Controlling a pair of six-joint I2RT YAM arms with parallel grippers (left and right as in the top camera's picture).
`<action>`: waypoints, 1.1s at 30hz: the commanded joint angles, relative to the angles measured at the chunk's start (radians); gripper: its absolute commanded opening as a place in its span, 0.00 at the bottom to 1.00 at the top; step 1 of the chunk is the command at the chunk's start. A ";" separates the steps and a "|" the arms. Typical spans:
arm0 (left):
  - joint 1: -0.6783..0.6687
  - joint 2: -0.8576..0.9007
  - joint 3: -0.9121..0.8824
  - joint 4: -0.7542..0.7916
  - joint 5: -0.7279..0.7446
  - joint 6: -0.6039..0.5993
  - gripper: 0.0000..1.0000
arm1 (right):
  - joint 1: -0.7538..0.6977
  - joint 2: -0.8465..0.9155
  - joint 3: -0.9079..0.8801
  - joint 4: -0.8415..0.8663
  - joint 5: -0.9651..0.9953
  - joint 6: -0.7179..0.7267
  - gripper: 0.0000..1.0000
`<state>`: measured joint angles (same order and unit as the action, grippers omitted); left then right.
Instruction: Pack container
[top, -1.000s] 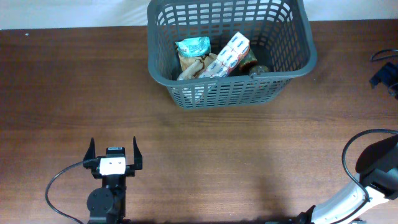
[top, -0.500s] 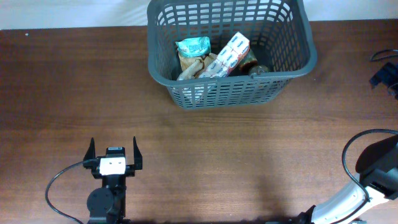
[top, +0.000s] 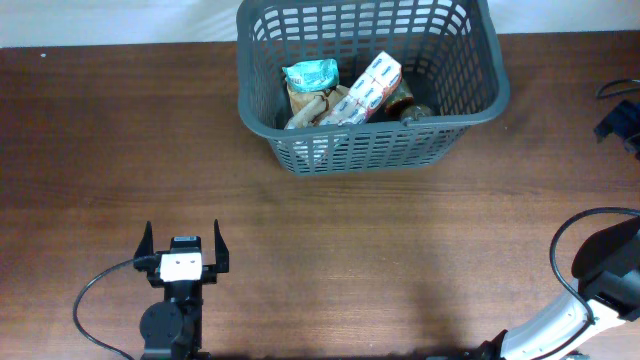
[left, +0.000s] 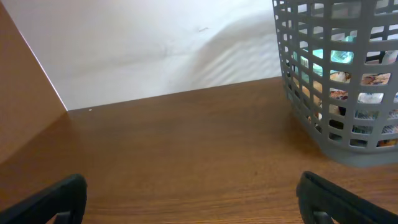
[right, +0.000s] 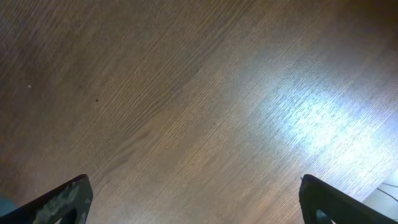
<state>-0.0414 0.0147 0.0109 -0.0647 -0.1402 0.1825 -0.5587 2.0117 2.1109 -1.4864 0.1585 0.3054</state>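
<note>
Tabletop bears container — white backdrop behind.

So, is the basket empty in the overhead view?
No, the container holds a teal pouch and a white box, among others.

Soft, even light overhead; the container casts a faint shadow toward 6 o'clock. Right wrist view: white glare on the bench at 3 o'clock, lower corners blurred.
</note>
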 joint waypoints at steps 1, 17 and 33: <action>0.008 -0.009 -0.002 -0.003 -0.014 -0.002 0.99 | -0.004 -0.010 -0.003 0.003 0.002 -0.005 0.99; 0.008 -0.009 -0.002 -0.003 -0.014 -0.002 0.99 | -0.003 -0.019 -0.003 0.002 0.003 -0.005 0.99; 0.008 -0.009 -0.002 -0.003 -0.014 -0.002 0.99 | -0.002 -0.345 -0.035 0.079 0.036 -0.013 0.99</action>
<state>-0.0395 0.0147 0.0109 -0.0647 -0.1398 0.1825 -0.5587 1.7641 2.1010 -1.4513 0.1715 0.3016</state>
